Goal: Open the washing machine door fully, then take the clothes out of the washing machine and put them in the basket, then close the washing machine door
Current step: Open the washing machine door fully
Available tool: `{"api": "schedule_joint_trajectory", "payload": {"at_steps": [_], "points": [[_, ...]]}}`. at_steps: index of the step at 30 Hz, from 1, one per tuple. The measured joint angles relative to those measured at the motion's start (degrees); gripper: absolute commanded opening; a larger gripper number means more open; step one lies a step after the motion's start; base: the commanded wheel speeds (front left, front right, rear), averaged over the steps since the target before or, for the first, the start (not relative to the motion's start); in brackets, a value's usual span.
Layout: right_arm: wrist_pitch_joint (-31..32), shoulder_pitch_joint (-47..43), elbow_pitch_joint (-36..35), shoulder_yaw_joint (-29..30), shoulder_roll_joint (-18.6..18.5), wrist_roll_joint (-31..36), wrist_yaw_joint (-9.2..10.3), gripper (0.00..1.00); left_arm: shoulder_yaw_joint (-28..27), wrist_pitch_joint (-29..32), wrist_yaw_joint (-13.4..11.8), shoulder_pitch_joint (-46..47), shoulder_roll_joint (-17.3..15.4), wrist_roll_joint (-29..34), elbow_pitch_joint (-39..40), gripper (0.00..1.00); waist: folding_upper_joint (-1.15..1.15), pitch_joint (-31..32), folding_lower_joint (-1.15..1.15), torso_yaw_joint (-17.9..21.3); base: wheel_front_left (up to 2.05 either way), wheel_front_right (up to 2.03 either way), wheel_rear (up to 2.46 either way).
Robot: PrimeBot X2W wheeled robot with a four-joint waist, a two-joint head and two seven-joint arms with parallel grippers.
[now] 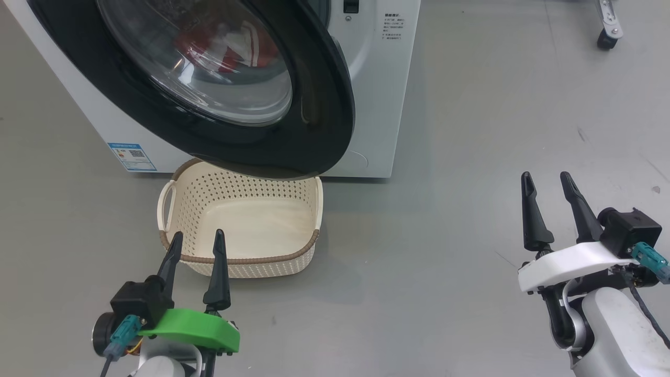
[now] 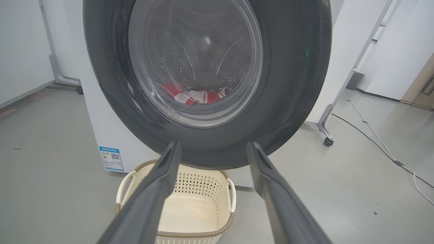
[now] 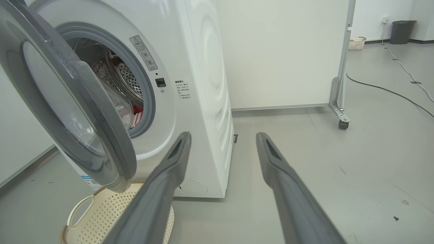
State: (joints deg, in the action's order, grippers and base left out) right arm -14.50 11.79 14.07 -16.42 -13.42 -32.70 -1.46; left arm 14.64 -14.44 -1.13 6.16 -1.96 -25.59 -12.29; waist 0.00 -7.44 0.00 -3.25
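Observation:
The white washing machine [image 1: 377, 94] stands ahead with its glossy black door [image 1: 314, 104] swung partly open, hanging over the basket. Through the door's glass I see the red and white clothes [image 2: 196, 96] lying in the steel drum, and a red sliver of clothes [image 3: 137, 112] shows past the grey gasket. The cream basket [image 1: 241, 262] sits empty on the floor under the door. My left gripper [image 1: 198, 243] hovers open just in front of the basket's near rim. My right gripper [image 1: 547, 183] is open well to the right, over bare floor.
Grey floor surrounds the machine. A white panel on castors [image 3: 340, 118] stands to the right of the machine, with a cable [image 3: 390, 89] trailing across the floor. A dark bin [image 3: 401, 32] and a small basket [image 3: 357, 42] sit far back.

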Motion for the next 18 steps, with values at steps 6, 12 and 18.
{"api": "schedule_joint_trajectory", "payload": {"at_steps": [6,12,18], "points": [[0.0,0.0,-0.8,0.0,-0.2,0.6,-0.29,1.00,0.2,0.0,0.0,0.0,0.0,0.0,0.6,1.00,0.00,-1.2,0.00,-0.2,0.00,0.00,0.00],[0.1,1.7,-0.8,-0.8,-0.8,0.7,-1.10,1.00,0.4,0.0,0.2,0.0,0.0,0.0,1.3,1.00,0.00,-2.6,0.00,-0.4,0.00,0.00,0.00],[2.2,6.3,-0.8,-0.6,-1.5,0.5,-2.02,1.00,1.9,0.0,0.5,0.6,0.0,0.0,1.6,1.00,0.00,-4.7,0.00,-1.0,0.00,0.00,0.00]]}}
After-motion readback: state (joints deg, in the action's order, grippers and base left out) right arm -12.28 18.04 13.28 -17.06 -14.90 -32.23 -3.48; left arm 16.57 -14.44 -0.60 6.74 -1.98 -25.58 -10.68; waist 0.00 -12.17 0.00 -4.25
